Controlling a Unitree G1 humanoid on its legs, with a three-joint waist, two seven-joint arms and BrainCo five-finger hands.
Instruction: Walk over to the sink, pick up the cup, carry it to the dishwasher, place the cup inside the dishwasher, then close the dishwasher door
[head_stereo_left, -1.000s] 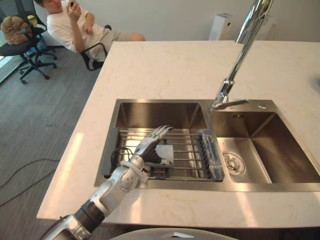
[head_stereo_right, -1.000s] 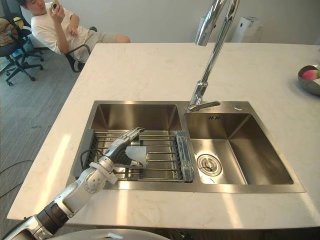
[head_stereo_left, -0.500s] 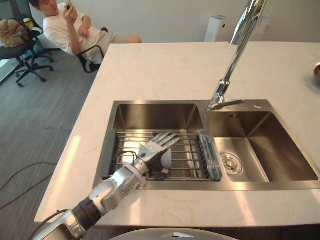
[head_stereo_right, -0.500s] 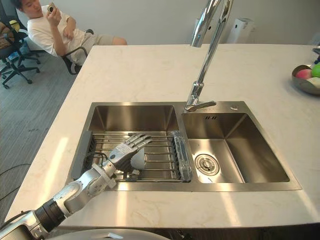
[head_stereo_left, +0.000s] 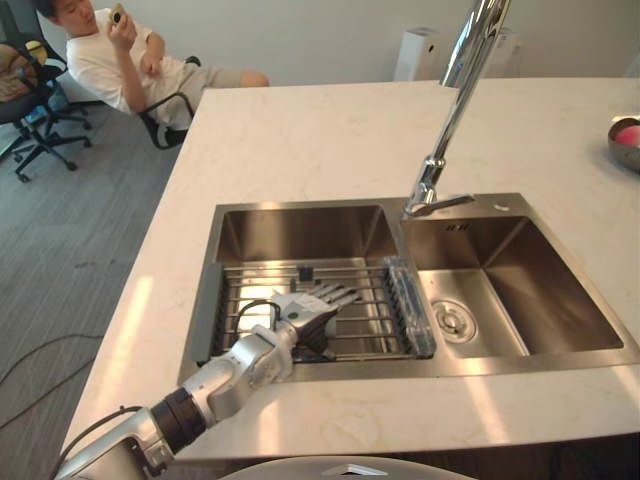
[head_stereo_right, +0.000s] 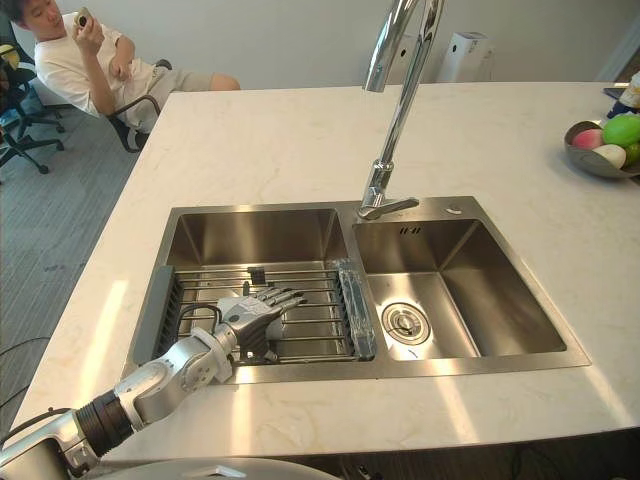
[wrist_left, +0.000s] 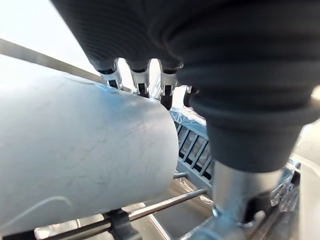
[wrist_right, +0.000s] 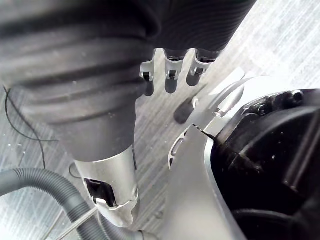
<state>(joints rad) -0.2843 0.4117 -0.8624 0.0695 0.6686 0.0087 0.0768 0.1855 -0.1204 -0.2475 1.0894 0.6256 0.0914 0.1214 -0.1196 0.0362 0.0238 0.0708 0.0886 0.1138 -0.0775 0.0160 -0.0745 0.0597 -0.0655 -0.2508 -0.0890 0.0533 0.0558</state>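
Lowering since a second ago, the left hand (head_stereo_left: 300, 318) has settled flatter onto the white cup (wrist_left: 75, 160). On the pale table (head_stereo_left: 300, 140) the steel sink (head_stereo_left: 520, 290) holds a wire rack (head_stereo_left: 370, 310) in its left basin; the cup rests on it under released, outstretched fingers. The right hand (wrist_right: 170, 72) hangs above the grey floor (wrist_right: 280, 40), fingers relaxed.

No readable text, labels, numbers or signs anywhere in scene.
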